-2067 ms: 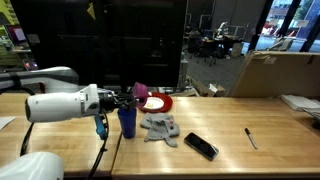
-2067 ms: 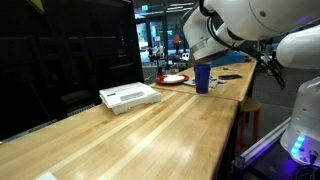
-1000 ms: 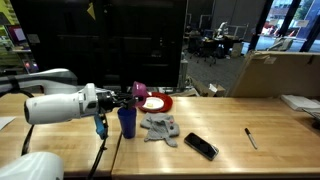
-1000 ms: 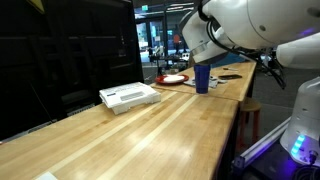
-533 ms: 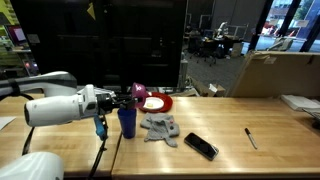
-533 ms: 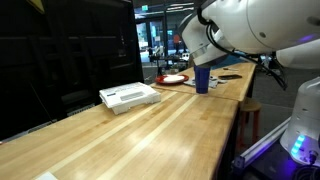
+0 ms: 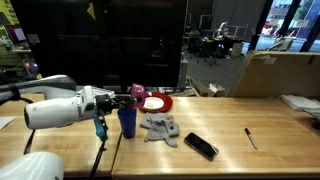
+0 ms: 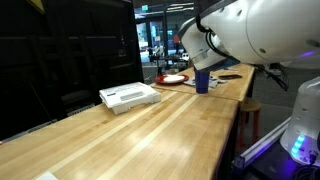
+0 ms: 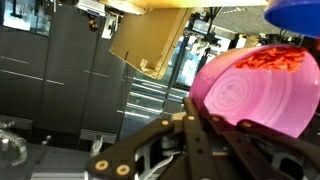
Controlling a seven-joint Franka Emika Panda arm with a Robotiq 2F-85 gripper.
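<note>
Between the closed gripper's [image 7: 131, 96] fingers, clamped tight: one pink bowl [image 7: 139, 91]. Below it one blue cup [image 7: 127, 122]; beyond, one red plate [image 7: 161, 103], partly hidden by the bowl.

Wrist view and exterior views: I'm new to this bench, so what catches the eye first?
A pink bowl is at the right of the wrist view, pinched in the shut gripper. In an exterior view it hangs close to a blue cup, with a red plate behind and a grey cloth and black phone on the wooden table.
</note>
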